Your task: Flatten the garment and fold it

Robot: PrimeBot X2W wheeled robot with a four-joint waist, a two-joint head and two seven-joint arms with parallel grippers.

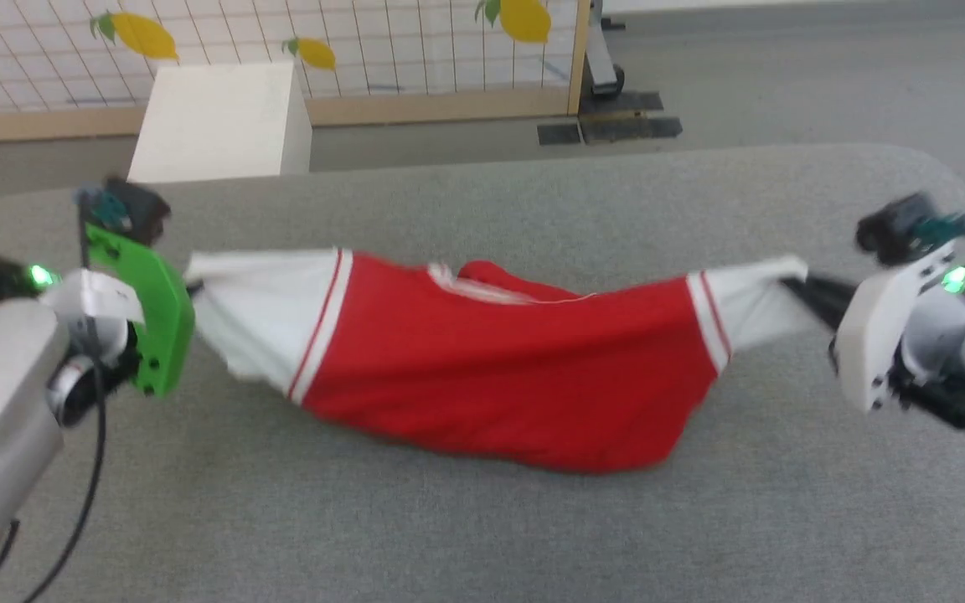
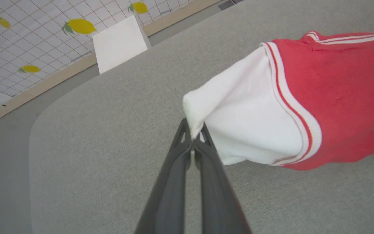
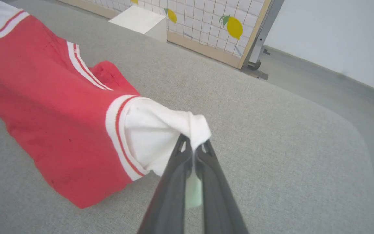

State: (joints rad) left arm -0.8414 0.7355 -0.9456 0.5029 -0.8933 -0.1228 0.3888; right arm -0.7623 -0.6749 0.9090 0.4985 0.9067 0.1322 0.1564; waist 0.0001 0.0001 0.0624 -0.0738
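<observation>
The garment (image 1: 499, 377) is a red T-shirt with white sleeves and striped trim, stretched sideways across the grey table (image 1: 482, 536) and sagging in the middle, its lower hem touching the surface. My left gripper (image 2: 193, 136) is shut on the edge of one white sleeve (image 2: 245, 126). At the other end, my right gripper (image 3: 193, 146) is shut on the other white sleeve (image 3: 154, 133). In the head view the left gripper (image 1: 191, 286) sits at the left sleeve tip and the right gripper (image 1: 792, 283) at the right one. The chest lettering is hidden.
A white box (image 1: 223, 121) stands beyond the table's far left. Behind it runs a gridded panel with lemon prints (image 1: 365, 42) on a wooden frame. A dark stand base (image 1: 616, 117) rests on the grey floor past the far edge.
</observation>
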